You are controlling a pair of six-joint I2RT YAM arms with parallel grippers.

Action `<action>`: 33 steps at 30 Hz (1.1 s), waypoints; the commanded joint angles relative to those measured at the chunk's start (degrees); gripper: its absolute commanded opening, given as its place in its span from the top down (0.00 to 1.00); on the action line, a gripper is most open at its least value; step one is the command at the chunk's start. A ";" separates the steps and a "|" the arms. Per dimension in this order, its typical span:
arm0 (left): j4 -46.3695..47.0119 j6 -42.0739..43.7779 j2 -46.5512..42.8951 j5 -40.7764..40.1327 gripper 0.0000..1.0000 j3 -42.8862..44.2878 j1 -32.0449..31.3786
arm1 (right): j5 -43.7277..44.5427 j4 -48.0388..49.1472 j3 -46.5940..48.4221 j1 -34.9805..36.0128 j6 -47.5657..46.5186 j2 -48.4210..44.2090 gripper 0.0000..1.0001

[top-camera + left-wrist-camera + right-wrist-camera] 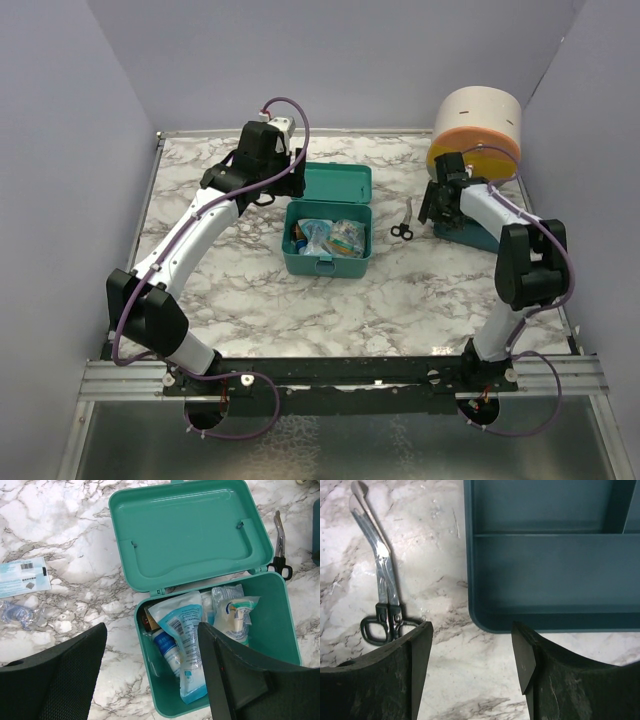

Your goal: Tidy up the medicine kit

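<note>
The medicine kit (326, 264) is a teal box standing open at mid-table, its lid (338, 183) laid flat behind it. In the left wrist view the kit (278, 611) holds several blue-and-white packets (186, 630) and a small bottle (167, 652). My left gripper (279, 187) hangs open and empty above the kit's left rear edge (152, 680). My right gripper (439, 207) is open and empty just above the marble (472, 670), between black-handled scissors (382, 575) and the corner of a flat teal tray (550, 570).
The scissors (404, 222) lie right of the kit. The flat tray (472, 238) sits under my right arm, before a round cream and orange drawer unit (478, 125). A white packet (22, 577) and a clear bag (17, 614) lie left of the kit.
</note>
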 commanded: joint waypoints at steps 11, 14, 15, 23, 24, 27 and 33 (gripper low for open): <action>1.53 -0.11 -1.83 1.92 0.25 -1.34 0.62 | 7.20 3.64 2.50 0.03 0.78 5.32 0.49; 1.42 0.04 -1.92 2.05 0.25 -1.43 0.58 | 6.78 3.24 2.08 0.03 1.05 4.70 0.62; 1.46 0.08 -1.92 2.01 0.25 -1.55 0.65 | 6.72 3.10 1.74 0.03 1.16 4.30 0.65; 1.66 0.35 -1.43 2.86 0.26 -1.78 0.78 | 6.91 2.04 -2.29 -0.02 1.65 1.24 0.86; 1.80 0.35 -1.34 2.96 0.26 -1.80 0.83 | 6.75 2.00 -2.87 0.02 1.70 0.91 0.89; 1.79 0.35 -1.22 3.17 0.26 -1.86 0.79 | 6.18 1.61 -4.13 0.03 2.33 -0.06 0.97; 1.89 0.44 -1.28 3.30 0.26 -2.00 0.92 | 4.70 1.07 -6.03 0.07 3.17 -2.51 0.99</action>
